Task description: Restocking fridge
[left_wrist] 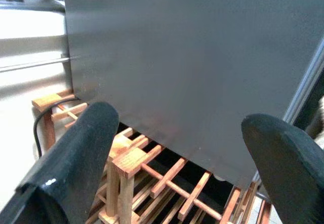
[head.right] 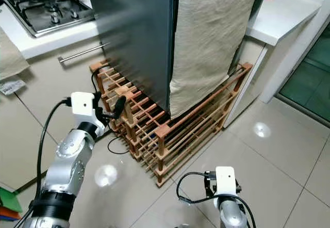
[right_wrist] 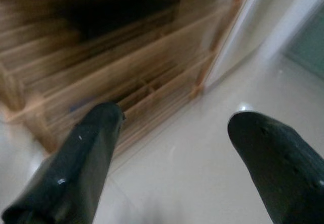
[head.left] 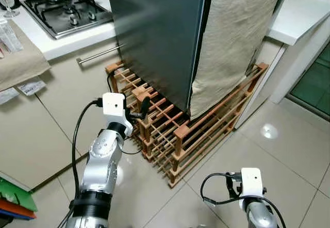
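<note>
Head camera looks down at the fridge [head.left: 154,37], a dark grey upright box standing on a low wooden rack [head.left: 201,135] of slats and posts. The fridge is in the middle of the view, between two white benches. Its door is shut as far as can be told. A beige cloth [head.left: 232,37] hangs down the fridge's right-hand face, reaching almost to the rack.

Left bench [head.left: 67,37]: a steel gas hob [head.left: 67,11] is set into it, with the bottom of a white pot at the far edge. A long metal drawer handle [head.left: 100,54] runs below the bench edge, near the fridge's left corner. A folded cloth [head.left: 20,58] drapes over the near bench corner. Right bench [head.left: 304,11] is white; only its corner is seen.

Left gripper [head.left: 144,109]: arm raised, gripper near the rack's near-left corner, just in front of the fridge's lower edge, not touching it. Left wrist view: jaws wide apart, nothing between them, fingers [left_wrist: 76,168] framing the grey fridge face and the rack posts below.

Right gripper [right_wrist: 177,133]: arm low, over the pale tiled floor [head.left: 289,156], apart from the rack. Right wrist view is blurred; jaws spread wide, holding nothing, the rack's slats and floor beyond them.

Black cables loop from both wrists. Green and orange flat items [head.left: 15,199] lie on the floor at the lower left.
</note>
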